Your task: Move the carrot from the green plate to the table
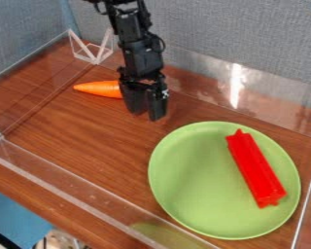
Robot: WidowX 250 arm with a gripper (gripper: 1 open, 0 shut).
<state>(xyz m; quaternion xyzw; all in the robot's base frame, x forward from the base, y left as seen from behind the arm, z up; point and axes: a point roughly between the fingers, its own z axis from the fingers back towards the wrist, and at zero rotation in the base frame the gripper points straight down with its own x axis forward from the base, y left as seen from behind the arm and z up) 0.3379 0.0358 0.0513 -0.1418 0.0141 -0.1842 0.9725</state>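
The small orange carrot (100,88) lies on the brown wood table (81,136), left of my gripper, with its dark stem end toward the arm. The big light-green plate (197,185) sits at the front right and carries a red rectangular block (256,167). My black gripper (148,105) points down at the tabletop just right of the carrot, between carrot and plate. Its two fingers stand apart with nothing between them. It is not touching the carrot.
Clear acrylic walls (236,83) run along the table's edges. A clear triangular brace (83,47) sits in the back left corner. The arm (129,39) rises from the gripper toward the back wall.
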